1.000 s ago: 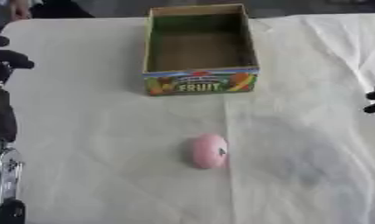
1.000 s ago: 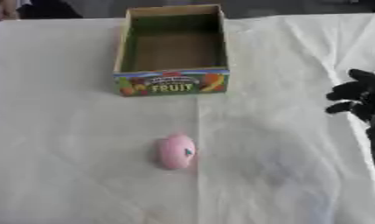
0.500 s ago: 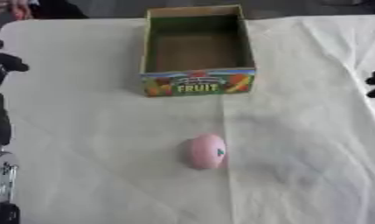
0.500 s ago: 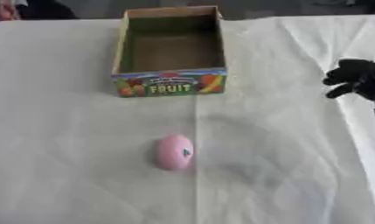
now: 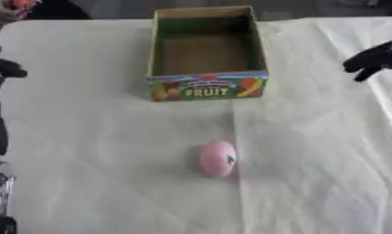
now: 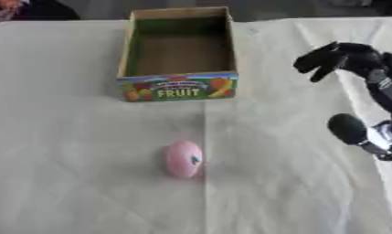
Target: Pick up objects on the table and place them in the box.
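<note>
The robot's black right hand [image 6: 342,57] hangs over the right edge of the bench, level with the box's near end, fingers curled downward and open and holding nothing. Its thumb, with a rounded dark tip and a silver section, shows below the fingers at the right edge, about midway down the picture. The black left hand [image 5: 5,69] shows only as a sliver at the left edge of the bench; most of it lies outside the picture, so I cannot tell whether its fingers are apart or together. Below it a dark arm segment and a silver part run along the left edge, also cut off.

The bench [image 5: 87,137] is covered with one pale, creased cloth. On it there are two things. One open cardboard box [image 5: 205,87], green inside at the walls with a brown floor and a colourful front panel reading "FRUIT", stands near the far edge, about midway across. Nothing can be seen inside it. One pink, egg-shaped object [image 6: 183,158] lies on the cloth nearer the near edge, in front of the box and well apart from it, and well apart from both hands. It carries a small dark mark on its right side, too small to make out.

At the far left corner something dark with a reddish patch shows, blurred.
</note>
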You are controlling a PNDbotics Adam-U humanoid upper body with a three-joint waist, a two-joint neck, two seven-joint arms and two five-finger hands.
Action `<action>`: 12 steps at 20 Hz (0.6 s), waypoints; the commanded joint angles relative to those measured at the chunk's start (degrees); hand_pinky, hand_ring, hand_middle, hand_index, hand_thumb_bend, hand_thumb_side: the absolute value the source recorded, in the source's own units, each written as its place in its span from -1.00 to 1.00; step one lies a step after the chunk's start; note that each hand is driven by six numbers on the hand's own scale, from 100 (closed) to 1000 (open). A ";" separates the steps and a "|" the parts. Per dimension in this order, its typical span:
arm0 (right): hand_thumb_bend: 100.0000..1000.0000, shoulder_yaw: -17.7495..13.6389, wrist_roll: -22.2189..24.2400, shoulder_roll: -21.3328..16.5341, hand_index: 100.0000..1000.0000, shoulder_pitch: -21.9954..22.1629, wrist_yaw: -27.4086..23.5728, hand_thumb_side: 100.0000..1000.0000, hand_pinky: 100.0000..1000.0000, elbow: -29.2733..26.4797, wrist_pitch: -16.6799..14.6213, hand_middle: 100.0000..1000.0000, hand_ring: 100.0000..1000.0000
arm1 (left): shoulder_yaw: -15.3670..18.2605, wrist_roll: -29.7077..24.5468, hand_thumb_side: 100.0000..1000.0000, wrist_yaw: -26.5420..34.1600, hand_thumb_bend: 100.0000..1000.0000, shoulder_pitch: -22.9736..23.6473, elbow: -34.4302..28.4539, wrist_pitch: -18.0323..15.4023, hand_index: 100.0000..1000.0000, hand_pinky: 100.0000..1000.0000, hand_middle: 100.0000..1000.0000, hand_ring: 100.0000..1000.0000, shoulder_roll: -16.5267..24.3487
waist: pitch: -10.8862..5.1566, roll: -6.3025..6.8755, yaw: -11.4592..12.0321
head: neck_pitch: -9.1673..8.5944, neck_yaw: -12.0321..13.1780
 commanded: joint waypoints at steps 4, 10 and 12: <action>0.07 3.63 8.28 0.32 0.69 -4.14 4.22 1.00 0.17 -0.86 0.70 0.40 0.43 | -0.27 -0.48 0.81 -0.10 -1.00 -0.23 -1.27 0.13 0.40 -0.07 0.03 -0.10 1.13 | -1.49 -0.22 0.14 | -0.74 -0.49; 0.11 7.28 11.18 2.64 0.70 -7.38 9.20 1.00 0.15 -0.86 3.16 0.35 0.43 | -0.43 -0.77 0.82 0.00 -1.00 -0.08 -1.27 0.26 0.40 -0.06 0.03 -0.09 1.10 | -1.59 -0.36 0.33 | -0.74 -0.77; 0.14 8.34 12.19 3.36 0.70 -8.60 11.01 1.00 0.14 -0.86 3.49 0.34 0.43 | -0.48 -0.86 0.83 0.02 -1.00 -0.02 -1.27 0.31 0.40 -0.06 0.03 -0.09 1.12 | -1.62 -0.44 0.32 | -0.58 -0.82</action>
